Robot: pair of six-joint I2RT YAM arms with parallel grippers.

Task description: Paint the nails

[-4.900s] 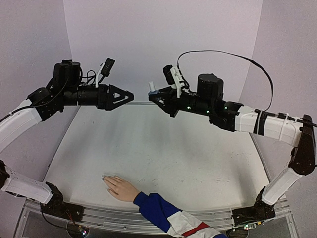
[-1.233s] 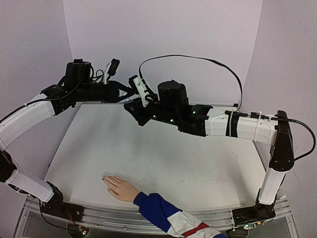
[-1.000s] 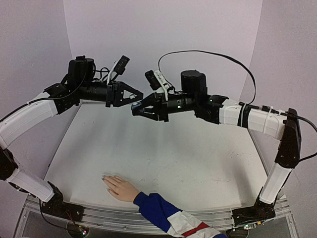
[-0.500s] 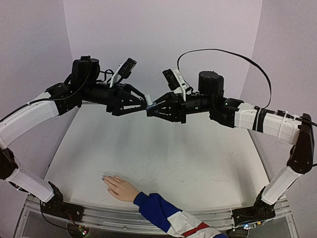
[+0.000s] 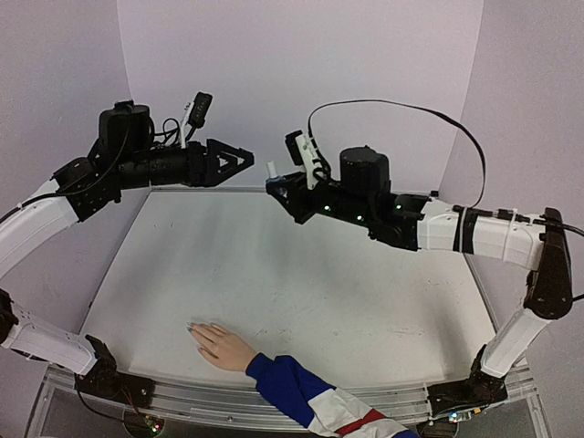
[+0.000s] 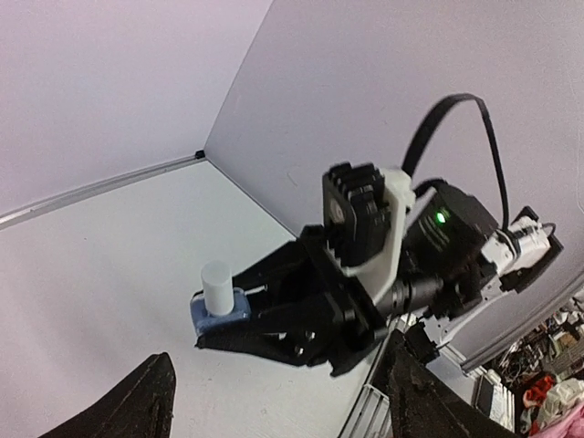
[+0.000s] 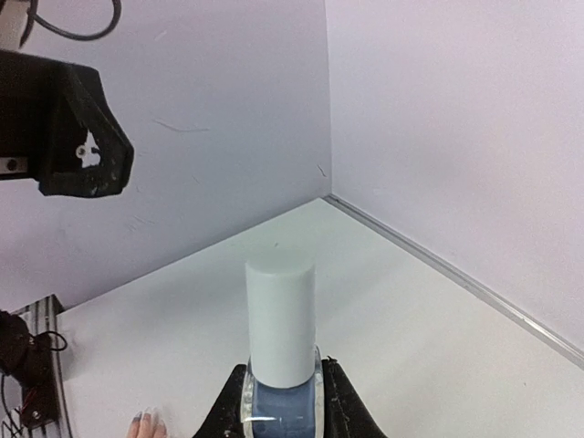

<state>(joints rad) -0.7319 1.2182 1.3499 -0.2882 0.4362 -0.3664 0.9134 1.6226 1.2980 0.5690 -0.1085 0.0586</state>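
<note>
The pale hand [image 5: 222, 346] with a blue, white and red sleeve lies palm down at the table's near edge. Its nails [image 5: 192, 329] point left and are too small to judge; fingertips [image 7: 146, 423] peek into the right wrist view. My right gripper [image 5: 275, 182] hovers high over the far table, shut on a small blue bottle [image 7: 279, 399] with its white cap [image 7: 281, 318] on. The bottle [image 6: 217, 301] stands upright in that grip. My left gripper [image 5: 241, 160] is open and empty, a short way left of the bottle, its fingers [image 6: 150, 402] spread wide.
The white table [image 5: 301, 283] is walled by lilac panels at the back and sides. A black cable [image 5: 401, 109] loops above the right arm. The left gripper's black tip [image 7: 66, 123] shows at the upper left of the right wrist view.
My left gripper has opened and pulled back left, away from the bottle's cap, which it was at half a second ago. The right gripper shifted slightly, bottle still held. The hand has not moved.
</note>
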